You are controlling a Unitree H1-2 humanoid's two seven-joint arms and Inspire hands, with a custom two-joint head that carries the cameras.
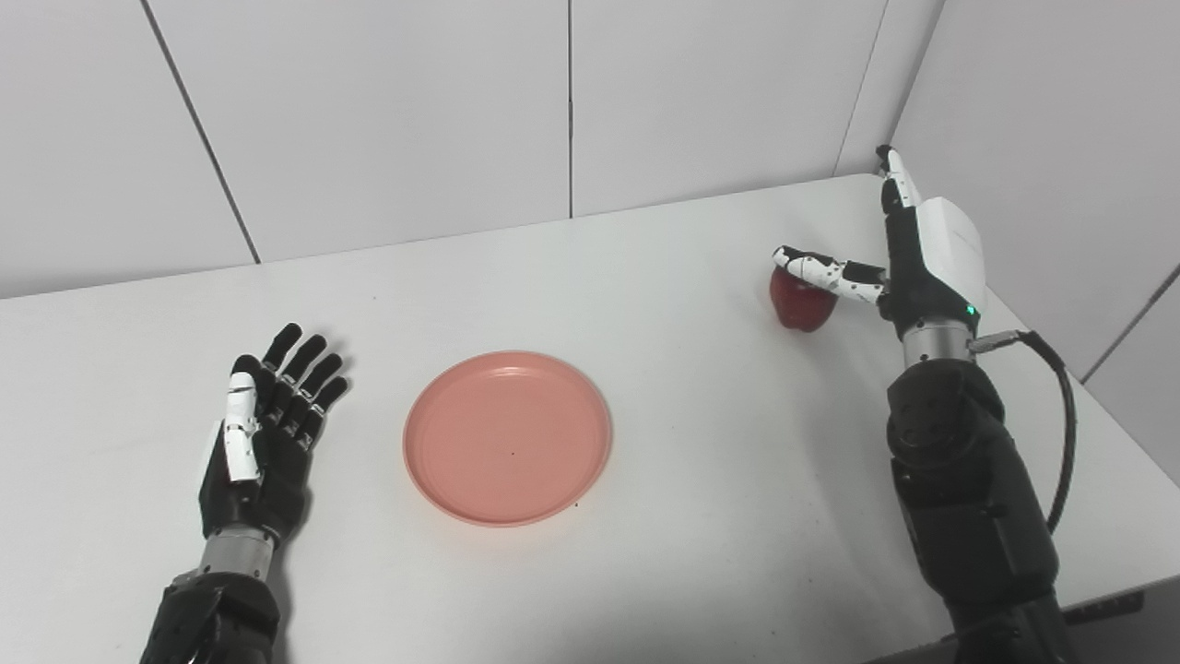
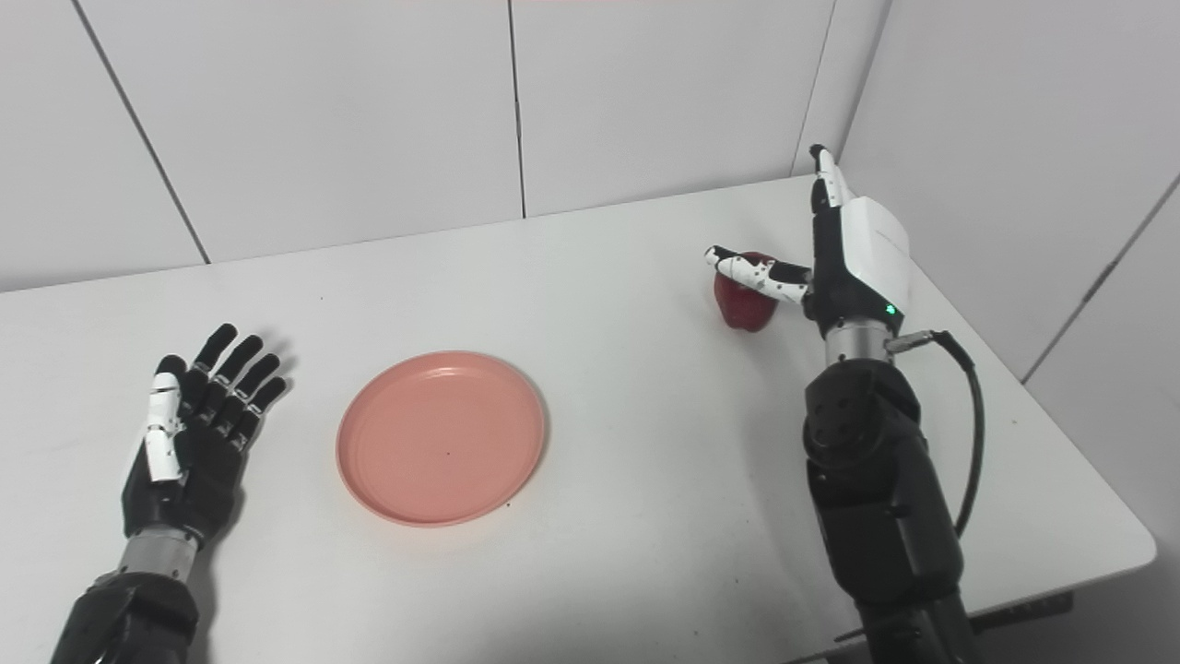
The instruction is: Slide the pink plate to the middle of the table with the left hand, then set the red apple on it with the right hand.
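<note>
White wall panels (image 1: 387,120) with thin dark seams stand behind a white table (image 1: 701,480) whose top is smooth and matt; the panels meet at a corner behind the table's far right end.

Right arm (image 1: 968,480): black casing, rising from the bottom edge along the table's right side, with a black cable (image 1: 1060,406) looping from the wrist. Right hand (image 1: 908,258): white back shell, set on edge, fingers stretched straight toward the far wall. The thumb (image 1: 825,272), white with black marks, sticks out sideways and lies across the top of the apple (image 1: 800,304). The fingers are spread from the thumb and not closed round the fruit; the hand is unclenched and holds nothing. Whether the palm touches the apple cannot be told.

Left arm (image 1: 217,609): enters at the bottom left. Left hand (image 1: 258,433): black palm turned up, fingers extended and a little fanned, white thumb laid along the palm, unclenched and empty. It sits near the plate's left edge, clear of it.

Plate (image 1: 507,438): pink, round, shallow, with a raised rim and a smooth plastic look, lying flat near the table's middle, nothing on it.

Apple: dark red, glossy, rounded, resting on the table at the far right, well apart from the plate, just beside the right hand.
</note>
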